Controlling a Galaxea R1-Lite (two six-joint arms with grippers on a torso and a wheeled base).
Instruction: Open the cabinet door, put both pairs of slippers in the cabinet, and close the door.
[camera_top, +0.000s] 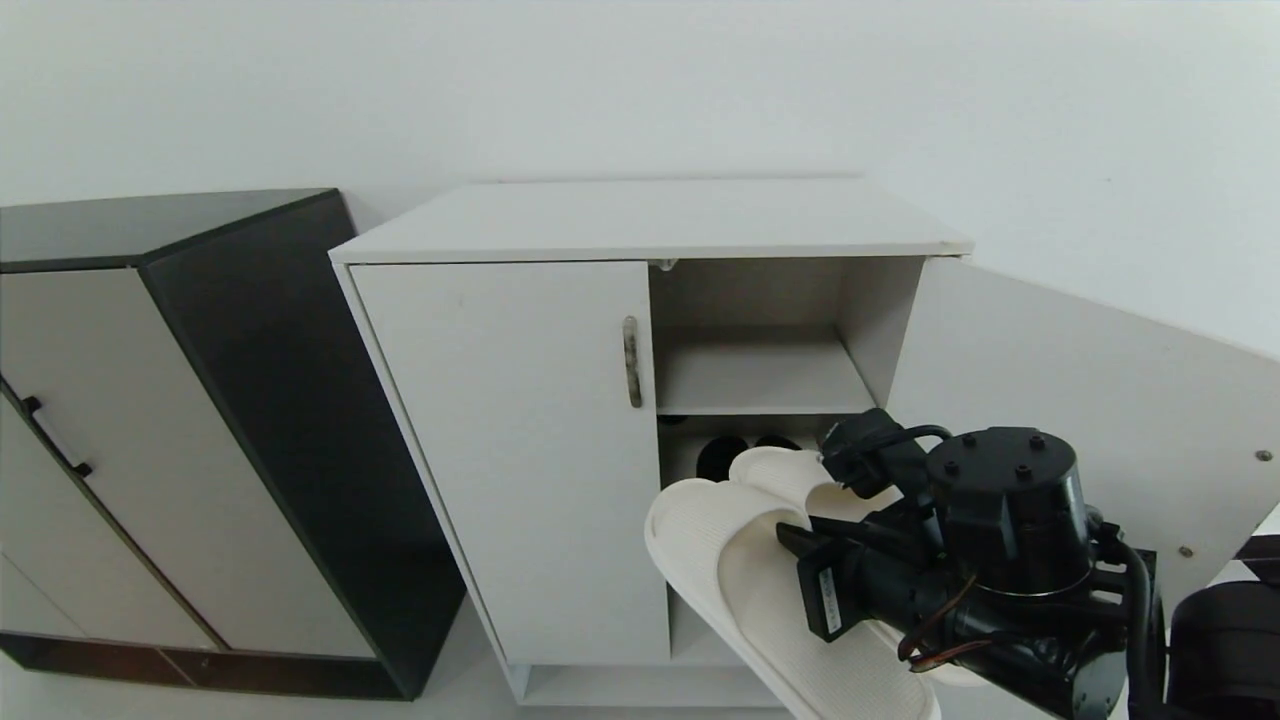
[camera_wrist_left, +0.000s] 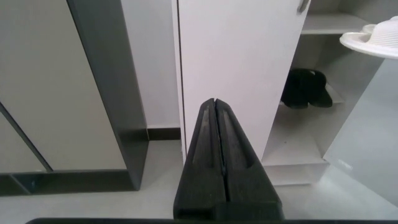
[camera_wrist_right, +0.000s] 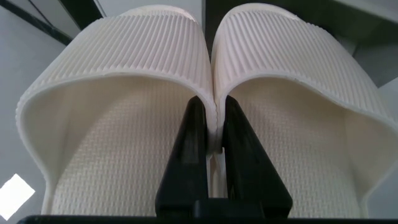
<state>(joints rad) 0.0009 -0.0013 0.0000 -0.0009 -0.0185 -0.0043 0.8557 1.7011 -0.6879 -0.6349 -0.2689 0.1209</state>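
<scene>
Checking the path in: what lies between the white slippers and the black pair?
Nothing: in the left wrist view, the stretch between the white slippers and the black pair is bare.

The left claw (camera_wrist_left: 215, 102) hangs over the floor (camera_wrist_left: 155, 199) with its two black fingers pressed flat together, tips aimed at twelve o'clock toward the closed door (camera_wrist_left: 236, 56) of the white cabinet (camera_wrist_left: 292, 152). At about one o'clock, black slippers (camera_wrist_left: 305, 88) lie in the cabinet's open half on a lower shelf, and white slippers (camera_wrist_left: 376, 38) jut in higher up near two o'clock. A dark cabinet (camera_wrist_left: 99, 81) stands just beside the white one at ten o'clock.
</scene>
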